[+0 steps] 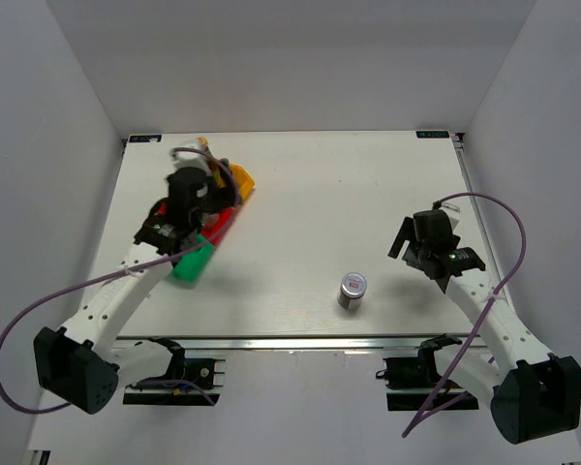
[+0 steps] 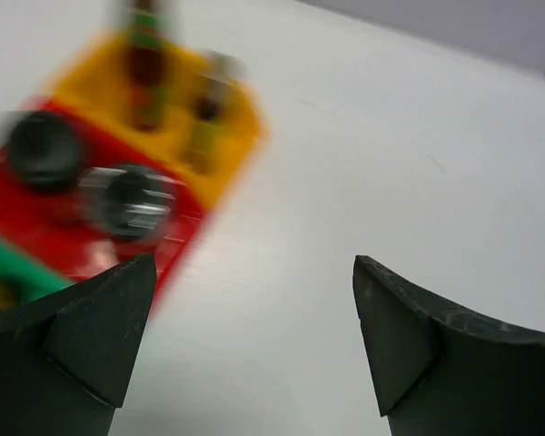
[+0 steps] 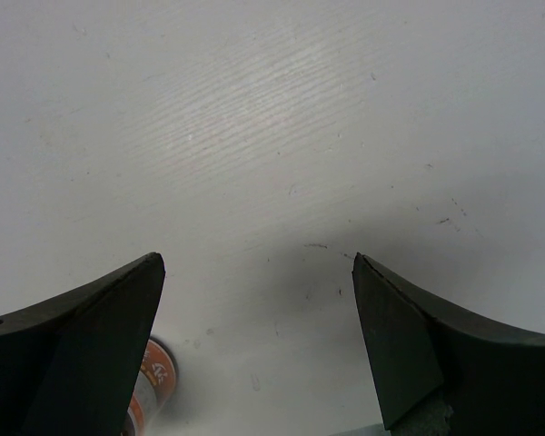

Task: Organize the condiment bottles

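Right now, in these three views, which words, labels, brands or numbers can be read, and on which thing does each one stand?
No text is readable in any view.
Two small dark stickers on the far corners of the white table: too small to read.
Orange label on the silver-lidded jar: print blurred and partly hidden.
Labels on the slim bottles in the yellow plastic tray: blurred.

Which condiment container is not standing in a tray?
The silver-lidded jar: it stands alone on the bare table, while the other bottles sit in the trays at the left.
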You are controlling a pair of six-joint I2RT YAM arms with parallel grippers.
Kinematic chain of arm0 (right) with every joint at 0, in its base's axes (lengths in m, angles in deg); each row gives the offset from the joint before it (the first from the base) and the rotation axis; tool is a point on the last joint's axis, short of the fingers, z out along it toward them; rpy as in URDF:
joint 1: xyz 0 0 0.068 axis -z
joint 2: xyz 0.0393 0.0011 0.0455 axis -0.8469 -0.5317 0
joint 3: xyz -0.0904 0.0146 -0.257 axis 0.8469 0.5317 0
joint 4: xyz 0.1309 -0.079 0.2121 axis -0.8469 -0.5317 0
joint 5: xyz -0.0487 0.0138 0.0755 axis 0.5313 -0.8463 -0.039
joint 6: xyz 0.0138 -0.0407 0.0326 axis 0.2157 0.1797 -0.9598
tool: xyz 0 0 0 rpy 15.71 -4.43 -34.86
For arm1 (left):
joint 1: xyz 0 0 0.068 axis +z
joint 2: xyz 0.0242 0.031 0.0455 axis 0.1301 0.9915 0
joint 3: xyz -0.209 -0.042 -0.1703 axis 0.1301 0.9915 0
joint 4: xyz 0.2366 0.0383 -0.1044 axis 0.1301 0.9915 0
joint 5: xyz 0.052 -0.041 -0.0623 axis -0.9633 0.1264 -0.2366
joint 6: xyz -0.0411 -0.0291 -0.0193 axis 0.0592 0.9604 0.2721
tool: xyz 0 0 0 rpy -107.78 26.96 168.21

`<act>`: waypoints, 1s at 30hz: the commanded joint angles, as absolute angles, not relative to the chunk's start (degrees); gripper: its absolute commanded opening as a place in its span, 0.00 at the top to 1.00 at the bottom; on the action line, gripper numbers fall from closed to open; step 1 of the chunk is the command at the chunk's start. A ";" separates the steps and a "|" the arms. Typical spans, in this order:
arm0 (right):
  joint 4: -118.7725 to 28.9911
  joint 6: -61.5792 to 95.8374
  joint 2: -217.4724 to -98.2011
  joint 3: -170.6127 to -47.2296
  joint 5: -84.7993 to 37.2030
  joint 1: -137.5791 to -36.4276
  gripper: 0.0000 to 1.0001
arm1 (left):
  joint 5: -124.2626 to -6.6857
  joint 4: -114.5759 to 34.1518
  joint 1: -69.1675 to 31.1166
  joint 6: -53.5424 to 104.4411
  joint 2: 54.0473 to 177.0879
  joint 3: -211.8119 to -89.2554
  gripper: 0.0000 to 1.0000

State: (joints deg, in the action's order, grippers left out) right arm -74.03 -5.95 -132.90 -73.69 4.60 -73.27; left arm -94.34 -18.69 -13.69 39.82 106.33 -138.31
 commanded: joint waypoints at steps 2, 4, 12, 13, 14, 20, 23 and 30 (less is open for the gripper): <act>-77.95 -7.52 -134.94 -76.26 3.27 -73.08 0.11 | -80.07 -21.76 -29.48 32.51 110.54 -137.25 0.02; -78.92 -7.87 -134.77 -76.26 2.30 -73.08 0.11 | -78.91 -22.29 -34.16 31.37 113.10 -137.51 0.02; -79.89 -8.58 -127.13 -78.28 0.02 -72.99 0.11 | -79.19 -27.12 -51.40 30.57 123.37 -140.50 0.02; -79.98 -8.31 -125.55 -78.55 -0.42 -72.99 0.11 | -78.66 -26.95 -52.54 30.31 124.44 -141.20 0.02; -80.33 -8.23 -124.93 -78.90 -0.77 -73.08 0.11 | -79.01 -27.64 -54.64 30.22 125.32 -141.99 0.02; -83.93 -8.22 -122.29 -80.31 1.33 -72.99 0.11 | -82.61 -27.04 -59.23 28.81 133.58 -147.17 0.02; -83.50 -8.31 -121.23 -79.70 1.42 -73.08 0.11 | -83.31 -25.55 -60.29 28.46 137.61 -150.25 0.02; -82.71 -8.05 -121.05 -79.08 1.42 -73.08 0.11 | -88.22 -21.32 -61.08 29.51 143.87 -155.27 0.02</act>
State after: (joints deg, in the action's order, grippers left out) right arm -83.23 -7.69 -121.62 -78.41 0.62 -73.25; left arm -84.59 -24.11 -60.71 29.20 143.80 -152.60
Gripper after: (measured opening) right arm 0.895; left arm 0.982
